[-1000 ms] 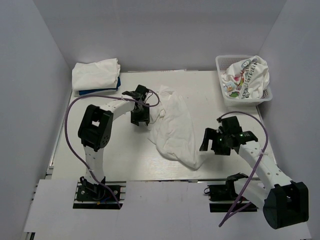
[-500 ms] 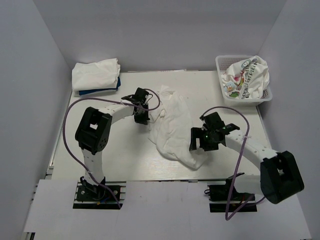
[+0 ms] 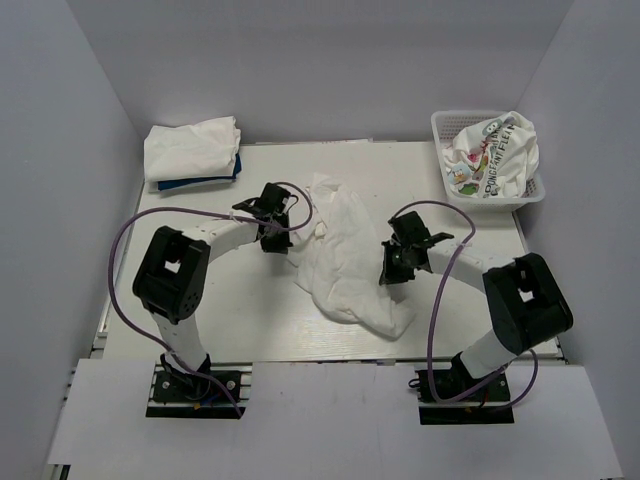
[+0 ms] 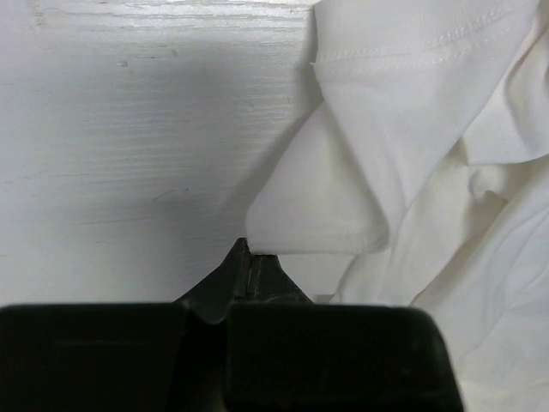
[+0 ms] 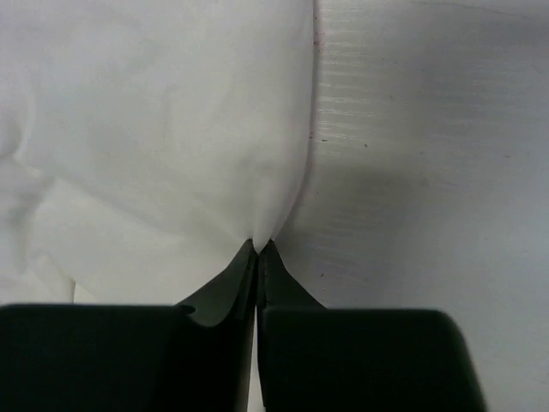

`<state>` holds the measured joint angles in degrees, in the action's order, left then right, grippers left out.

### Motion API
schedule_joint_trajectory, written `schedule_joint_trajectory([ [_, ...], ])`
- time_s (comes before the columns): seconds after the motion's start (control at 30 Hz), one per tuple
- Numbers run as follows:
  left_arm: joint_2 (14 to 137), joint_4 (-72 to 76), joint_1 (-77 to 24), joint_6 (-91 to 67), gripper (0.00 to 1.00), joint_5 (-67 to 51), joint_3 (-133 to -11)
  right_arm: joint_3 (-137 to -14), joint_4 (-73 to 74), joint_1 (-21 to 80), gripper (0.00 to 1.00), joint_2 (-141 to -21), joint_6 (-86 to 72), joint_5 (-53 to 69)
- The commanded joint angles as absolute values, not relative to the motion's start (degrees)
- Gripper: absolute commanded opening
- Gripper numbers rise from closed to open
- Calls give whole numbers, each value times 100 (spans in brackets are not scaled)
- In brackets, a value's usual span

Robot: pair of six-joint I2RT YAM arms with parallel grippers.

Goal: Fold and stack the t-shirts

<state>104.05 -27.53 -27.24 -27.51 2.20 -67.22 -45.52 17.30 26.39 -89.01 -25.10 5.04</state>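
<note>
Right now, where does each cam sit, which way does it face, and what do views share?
Top external: above and behind the arm bases, looking down on the table; both arms, left hand and right hand show.
Left wrist: on the left arm, looking along its shut fingers at a hemmed edge of the white t-shirt.
Right wrist: on the right arm, looking along its shut fingers at the shirt's other edge.
Shared: all see that shirt and table.

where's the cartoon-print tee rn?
Top view, far right corner: the cartoon-print tee sits bunched in the white basket, beyond and to the right of the white t-shirt lying mid-scene.
</note>
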Motion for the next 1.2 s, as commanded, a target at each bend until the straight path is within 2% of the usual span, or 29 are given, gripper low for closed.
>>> schedule_joint_trajectory([
  [0.0, 9836, -2654, -2760, -2786, 0, 474, -6697, -4763, 1521, 2672, 0, -8816, -2470, 528],
  [0.23, 8652, -3287, -2760, -2988, 0, 1773, -7171, -6107, 2214, 2610, 0, -7835, -2136, -904],
  [0.37, 7816, -3357, -2690, -3093, 0, 2425, -7242, -6556, 2110, 2575, 0, -7024, -1559, -2107],
  [0.6, 6224, -3718, -2689, -3041, 0, 3515, -8110, -7435, 1995, 2540, 0, -5916, -1151, -3171],
  [0.73, 5284, -3561, -2689, -2813, 0, 3516, -8306, -8040, 1855, 2540, 0, -5398, -958, -3191],
  [0.93, 4272, -3006, -2637, -2593, 0, 2462, -8306, -8192, 1714, 2575, 0, -4772, -905, -2208],
  [1.0, 4341, -3102, -2637, -2662, 0, 2408, -8306, -8113, 1758, 2558, 0, -4790, -958, -2154],
  [1.17, 5489, -3726, -2637, -3453, 0, 2075, -7965, -7824, 2205, 2557, 0, -5605, -1213, -2136],
])
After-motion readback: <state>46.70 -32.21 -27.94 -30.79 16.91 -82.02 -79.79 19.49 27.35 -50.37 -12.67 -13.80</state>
